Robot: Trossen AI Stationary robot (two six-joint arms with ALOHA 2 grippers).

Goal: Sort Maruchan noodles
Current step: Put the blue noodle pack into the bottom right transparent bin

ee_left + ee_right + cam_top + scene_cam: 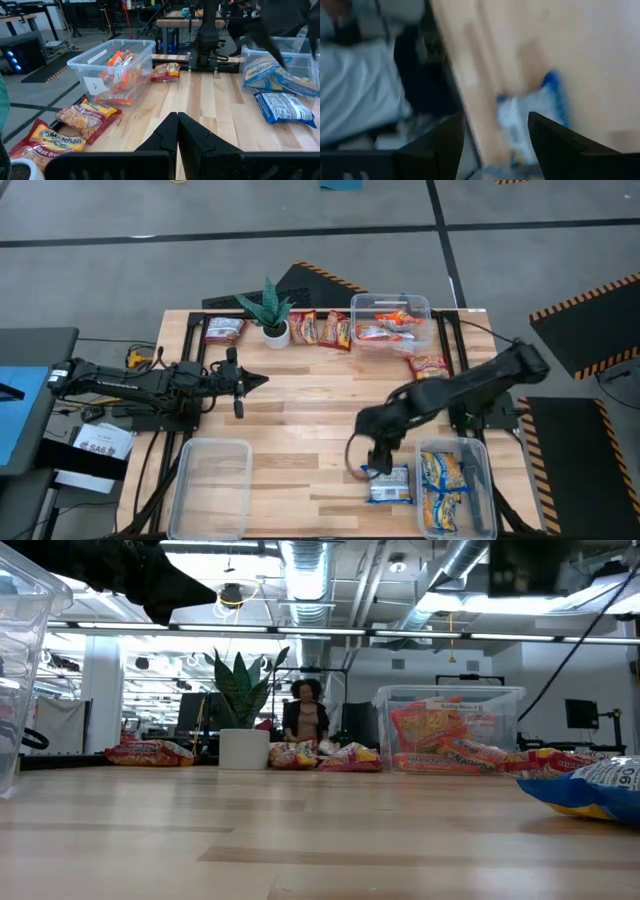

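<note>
A blue-and-white noodle packet [390,485] lies flat on the table near the front edge, beside the near right bin; it also shows in the low view [590,785] and the left wrist view [284,106]. My right gripper [375,462] hovers well above its far left end, open, its fingers either side of the blurred packet [535,115] in the right wrist view. My left gripper [262,379] is shut and empty over the table's left middle, its fingers together [177,131]. Orange and red packets [320,329] lie along the far edge.
A clear bin [392,323] at the far right holds orange-red packets. A clear bin [455,485] at the near right holds blue-yellow packets. An empty clear bin [210,478] stands near left. A potted plant [272,315] stands at the far edge. Loose packets [222,330] [428,365] lie nearby.
</note>
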